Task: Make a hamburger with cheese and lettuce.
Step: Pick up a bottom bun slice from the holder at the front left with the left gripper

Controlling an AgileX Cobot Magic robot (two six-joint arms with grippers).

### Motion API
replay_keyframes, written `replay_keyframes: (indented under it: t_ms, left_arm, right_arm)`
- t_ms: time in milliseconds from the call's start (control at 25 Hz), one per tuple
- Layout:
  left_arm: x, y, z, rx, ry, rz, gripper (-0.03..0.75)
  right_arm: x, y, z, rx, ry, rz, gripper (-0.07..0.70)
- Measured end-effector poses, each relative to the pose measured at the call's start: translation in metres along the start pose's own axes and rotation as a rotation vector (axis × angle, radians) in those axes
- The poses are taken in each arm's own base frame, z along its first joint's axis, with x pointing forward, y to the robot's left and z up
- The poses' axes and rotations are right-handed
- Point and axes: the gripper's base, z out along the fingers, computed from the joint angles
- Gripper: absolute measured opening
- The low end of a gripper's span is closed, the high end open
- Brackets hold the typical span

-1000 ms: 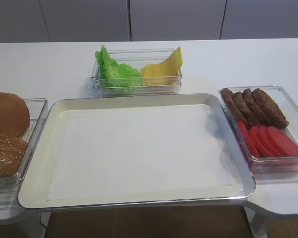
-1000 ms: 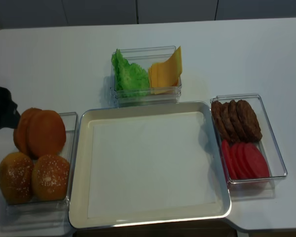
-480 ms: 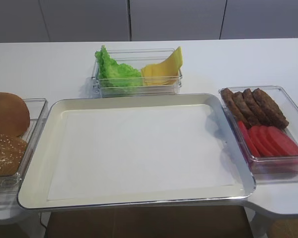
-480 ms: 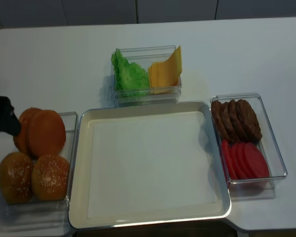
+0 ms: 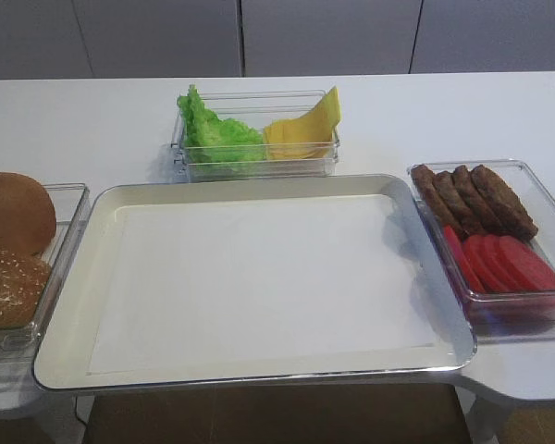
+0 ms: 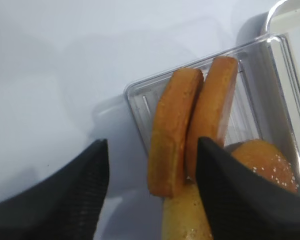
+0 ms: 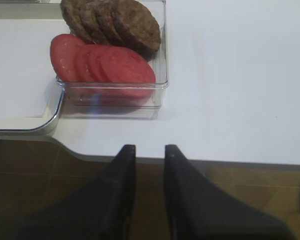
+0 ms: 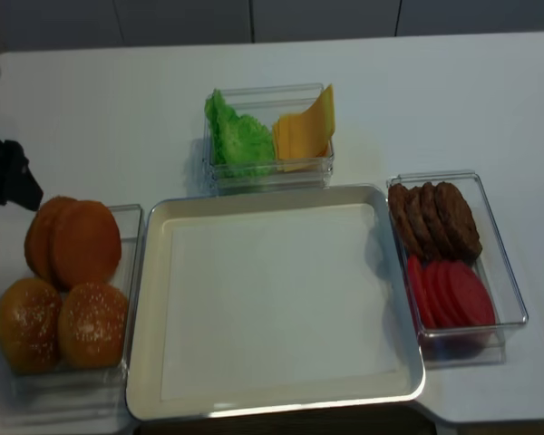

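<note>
We see the left gripper (image 6: pixel 152 195) with its dark fingers (image 6: pixel 85 190) spread wide apart, hovering near two flat golden-brown bun halves (image 6: pixel 172 132) that stand on edge side by side in a clear plastic bun tray (image 6: pixel 140 97); two round sesame-topped bun crowns (image 8: pixel 92 323) sit in the near end of that tray; in the realsense view the left arm's dark tip (image 8: pixel 7 174) hangs at the left edge, just above the upright halves. The right gripper (image 7: pixel 146 150) has its black fingers nearly together with only a narrow gap and nothing between them, hovering off the front edge of the white surface (image 7: pixel 230 75); just beyond it a clear rectangular container (image 7: pixel 161 80) holds overlapping red tomato slices (image 7: pixel 102 62) and brown meat patties (image 7: pixel 112 22). A large metal-rimmed baking tray (image 5: pixel 65 305) lined with white paper fills the centre; behind it a clear box (image 5: pixel 259 169) holds the ruffled bright green lettuce (image 5: pixel 213 134) on the left and the pale yellow-orange cheese slices (image 5: pixel 305 129) on the right, touching each other.
</note>
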Motion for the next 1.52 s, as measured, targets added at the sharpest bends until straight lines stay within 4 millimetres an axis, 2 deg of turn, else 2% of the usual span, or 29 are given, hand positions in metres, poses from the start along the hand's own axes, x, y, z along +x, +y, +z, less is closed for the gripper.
replay_keyframes:
  t_ms: [800,1320,1520]
  left_arm:
    - [-0.003,0.005,0.013,0.062,0.003,-0.044,0.414]
    - [0.001,0.004,0.019,0.088,0.014,-0.062,0.414]
    - [0.011,0.001,0.026,0.101,0.046,-0.071,0.414]
  right_arm:
    - [0.0,0.0,0.0,0.0,0.0,0.0,0.17]
    - [0.0,0.0,0.0,0.0,0.0,0.0,0.17]
    - [0.0,0.0,0.0,0.0,0.0,0.0,0.17]
